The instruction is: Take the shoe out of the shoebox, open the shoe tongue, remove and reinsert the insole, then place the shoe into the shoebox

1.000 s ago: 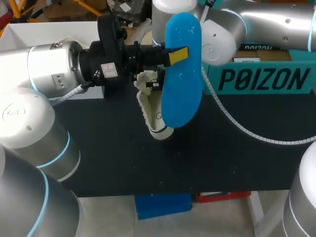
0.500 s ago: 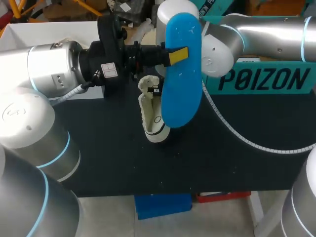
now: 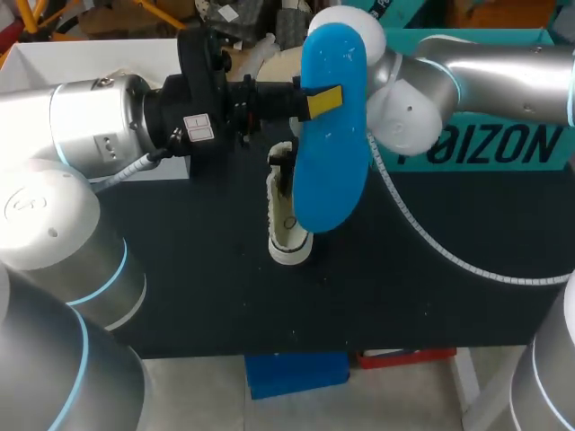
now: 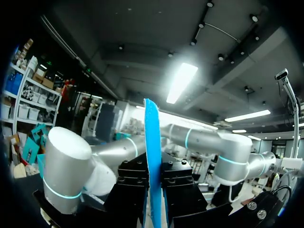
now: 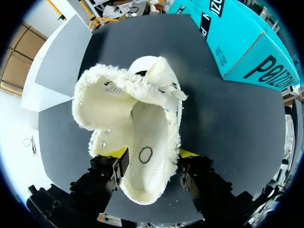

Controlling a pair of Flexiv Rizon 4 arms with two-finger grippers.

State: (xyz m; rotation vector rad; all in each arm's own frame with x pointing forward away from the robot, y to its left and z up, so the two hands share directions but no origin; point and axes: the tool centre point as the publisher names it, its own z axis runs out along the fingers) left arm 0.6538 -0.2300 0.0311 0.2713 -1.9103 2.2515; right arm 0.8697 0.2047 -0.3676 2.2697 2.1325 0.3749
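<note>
My left claw [image 3: 312,101] stays clamped on the blue insole [image 3: 332,180], held upright over the dark table [image 3: 180,269]. My right claw [image 5: 153,159] is opening around the white shoe [image 5: 142,118]. Since a second ago the shoe has swung straighter, under the insole.

Head: high, behind, looking down onto tabletop [image 3: 180,269]. Left wrist: aimed upward, insole [image 4: 153,161] very near. Right wrist: downward, close on shoe [image 5: 142,142]. Head shares both.
</note>
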